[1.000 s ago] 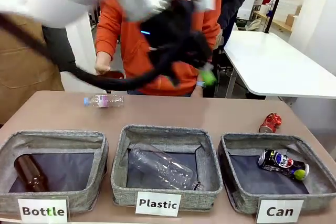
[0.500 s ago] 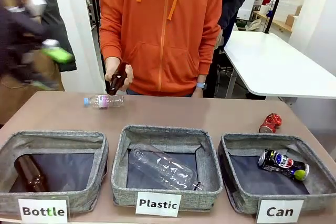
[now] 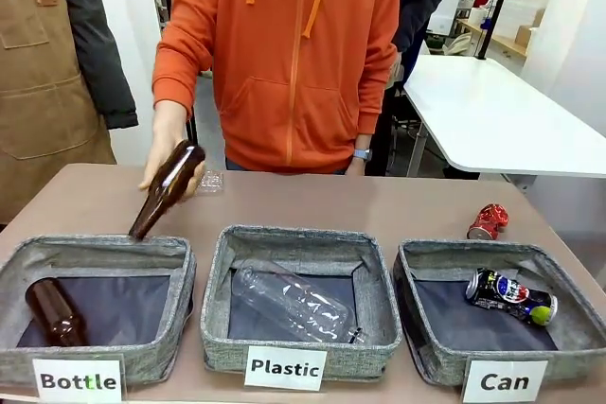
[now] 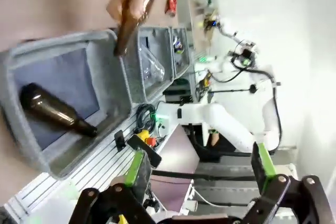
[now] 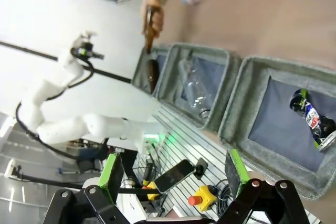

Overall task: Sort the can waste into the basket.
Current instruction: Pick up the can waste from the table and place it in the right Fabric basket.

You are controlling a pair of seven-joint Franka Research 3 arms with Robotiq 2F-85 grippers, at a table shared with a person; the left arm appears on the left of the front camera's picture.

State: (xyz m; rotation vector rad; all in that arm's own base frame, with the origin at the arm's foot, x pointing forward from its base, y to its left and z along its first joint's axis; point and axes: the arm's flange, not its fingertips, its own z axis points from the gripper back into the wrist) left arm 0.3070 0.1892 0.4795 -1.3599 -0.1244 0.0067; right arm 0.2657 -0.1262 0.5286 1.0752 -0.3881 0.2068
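Observation:
The black can with the red-white-blue logo lies inside the grey basket labelled "Can" at the front right. The crushed red can lies on the table just behind that basket. The right wrist view looks down on the black can in the same basket. My right gripper hangs open and empty, high above the table's near edge. My left gripper is open and empty too, off past the "Bottle" basket, with the red can far away.
A person in an orange hoodie holds a brown bottle tilted neck-down over the "Bottle" basket, which holds another brown bottle. The "Plastic" basket holds a clear bottle. A small clear bottle lies behind the hand.
My left arm swept from the middle to the left and out of the front view. The person's hand brought the brown bottle down toward the "Bottle" basket. The cans have not moved.

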